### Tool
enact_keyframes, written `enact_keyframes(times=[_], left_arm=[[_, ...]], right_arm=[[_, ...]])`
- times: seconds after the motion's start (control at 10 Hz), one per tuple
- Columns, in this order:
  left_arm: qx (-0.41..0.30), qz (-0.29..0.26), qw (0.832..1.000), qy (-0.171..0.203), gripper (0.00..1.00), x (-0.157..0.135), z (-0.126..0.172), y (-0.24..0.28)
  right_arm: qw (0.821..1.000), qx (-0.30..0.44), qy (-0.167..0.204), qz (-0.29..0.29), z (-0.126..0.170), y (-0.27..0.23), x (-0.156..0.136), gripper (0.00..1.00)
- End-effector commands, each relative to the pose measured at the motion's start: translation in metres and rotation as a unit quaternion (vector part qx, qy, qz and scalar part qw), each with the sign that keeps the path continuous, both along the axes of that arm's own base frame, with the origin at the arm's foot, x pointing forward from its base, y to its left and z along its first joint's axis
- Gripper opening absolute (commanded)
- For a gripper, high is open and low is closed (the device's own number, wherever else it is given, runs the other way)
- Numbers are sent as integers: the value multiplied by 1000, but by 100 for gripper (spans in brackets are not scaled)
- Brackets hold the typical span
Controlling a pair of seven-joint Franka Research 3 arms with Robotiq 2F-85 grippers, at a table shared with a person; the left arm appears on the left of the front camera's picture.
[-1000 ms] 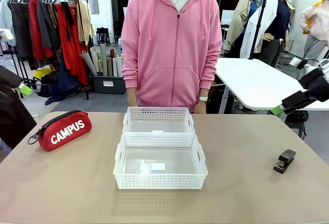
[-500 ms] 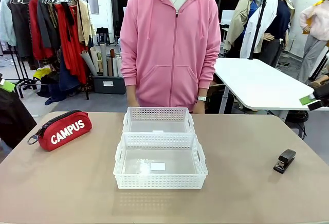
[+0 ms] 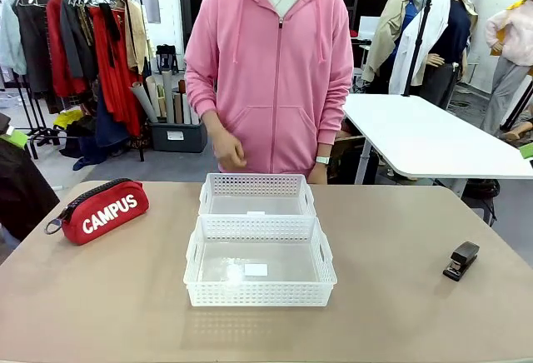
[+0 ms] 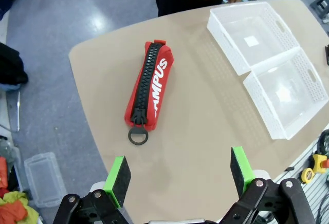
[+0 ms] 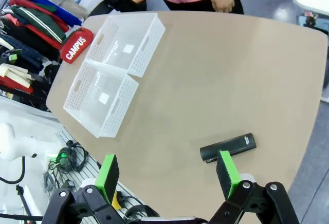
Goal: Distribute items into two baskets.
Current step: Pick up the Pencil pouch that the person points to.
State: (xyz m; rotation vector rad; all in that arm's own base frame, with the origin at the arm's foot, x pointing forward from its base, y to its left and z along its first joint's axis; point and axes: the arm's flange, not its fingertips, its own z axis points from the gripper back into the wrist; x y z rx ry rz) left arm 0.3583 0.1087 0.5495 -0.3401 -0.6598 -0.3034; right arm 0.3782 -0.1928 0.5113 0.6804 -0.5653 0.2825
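The red CAMPUS pouch [image 3: 96, 211] lies at the table's left, zipper up in the left wrist view [image 4: 151, 88]. My left gripper [image 4: 180, 175] hangs open high above it, a little to the near side. The small black stapler [image 3: 460, 261] rests at the table's right. My right gripper [image 5: 167, 175] is open and hovers high over the stapler [image 5: 229, 147]. Two white lattice baskets stand end to end mid-table, the far basket [image 3: 256, 184] by the person and the near basket [image 3: 260, 295] towards me. Both baskets hold only small paper labels.
A person in a pink hoodie stands at the far edge, one hand [image 3: 229, 153] raised in front of the waist. Bare tabletop [image 3: 391, 238] lies between the baskets and each item. A white table [image 3: 425, 134] stands behind at the right, a clothes rack [image 3: 75, 38] at the left.
Both arms have drawn back out of the front view towards its sides. The person's hand on the picture's left has come up from behind the table.
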Motion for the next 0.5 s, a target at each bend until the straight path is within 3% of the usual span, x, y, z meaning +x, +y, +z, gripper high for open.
enact_keyframes(times=[0.0, 0.4], left_arm=[[-6, 15, 1000, 2, 100, 2, 5, -2], [-6, 18, 1000, 4, 100, 3, 4, -2]], right_arm=[[1000, 22, -2, -4, 2, 8, -10, 100], [999, 29, -12, -3, 16, 16, -21, 100]])
